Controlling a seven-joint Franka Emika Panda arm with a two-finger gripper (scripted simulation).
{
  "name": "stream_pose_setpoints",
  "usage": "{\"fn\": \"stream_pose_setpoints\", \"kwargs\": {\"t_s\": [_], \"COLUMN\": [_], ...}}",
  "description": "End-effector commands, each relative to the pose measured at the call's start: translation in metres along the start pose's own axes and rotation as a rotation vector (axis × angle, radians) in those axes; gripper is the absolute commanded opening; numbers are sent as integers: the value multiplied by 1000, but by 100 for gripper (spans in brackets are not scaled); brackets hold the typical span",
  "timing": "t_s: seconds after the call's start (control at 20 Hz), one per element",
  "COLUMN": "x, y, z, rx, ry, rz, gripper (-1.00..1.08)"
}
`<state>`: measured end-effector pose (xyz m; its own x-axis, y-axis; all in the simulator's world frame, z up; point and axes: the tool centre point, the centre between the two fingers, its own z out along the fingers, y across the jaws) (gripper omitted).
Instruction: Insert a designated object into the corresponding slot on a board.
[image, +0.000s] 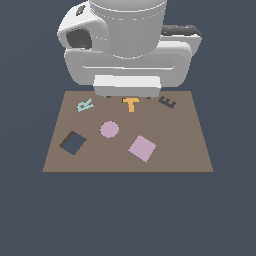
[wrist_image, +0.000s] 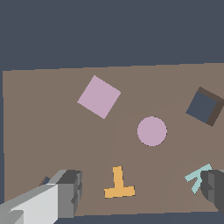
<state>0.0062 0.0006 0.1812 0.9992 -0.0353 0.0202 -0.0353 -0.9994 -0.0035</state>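
Observation:
The designated object, a light pink-mauve square tile (image: 142, 148) (wrist_image: 99, 96), lies flat and turned at an angle on the brown board (image: 180, 135) (wrist_image: 39, 127), toward the exterior view's right. The slot (image: 73, 143) (wrist_image: 204, 106), a dark navy square cut-out, sits near the board's edge at the exterior view's left. My gripper (wrist_image: 140, 189) hangs high over the board's far edge, above the letters and well away from the tile. It is open, with a grey finger (wrist_image: 68, 192) on one side, a dark one (wrist_image: 214, 190) on the other, and nothing held between.
A round pink disc (image: 109, 129) (wrist_image: 152, 131) lies between slot and tile. A teal R (image: 85, 105) (wrist_image: 197, 176), orange T (image: 131, 104) (wrist_image: 118, 184) and dark E (image: 167, 102) line the far edge. The bulky white arm (image: 127, 45) looms over that edge.

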Motion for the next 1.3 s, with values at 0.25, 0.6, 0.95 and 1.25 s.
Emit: {"fn": "stream_pose_setpoints", "kwargs": {"t_s": [0.25, 0.6, 0.95, 1.25], "x": [1, 9, 24, 44], "y": [-2, -9, -23, -35], "z": [3, 20, 51, 86], "rx": [0, -2, -5, -8], "ry": [0, -3, -7, -11], "rz": [14, 82, 213, 360], "gripper": [100, 100, 100, 100]}}
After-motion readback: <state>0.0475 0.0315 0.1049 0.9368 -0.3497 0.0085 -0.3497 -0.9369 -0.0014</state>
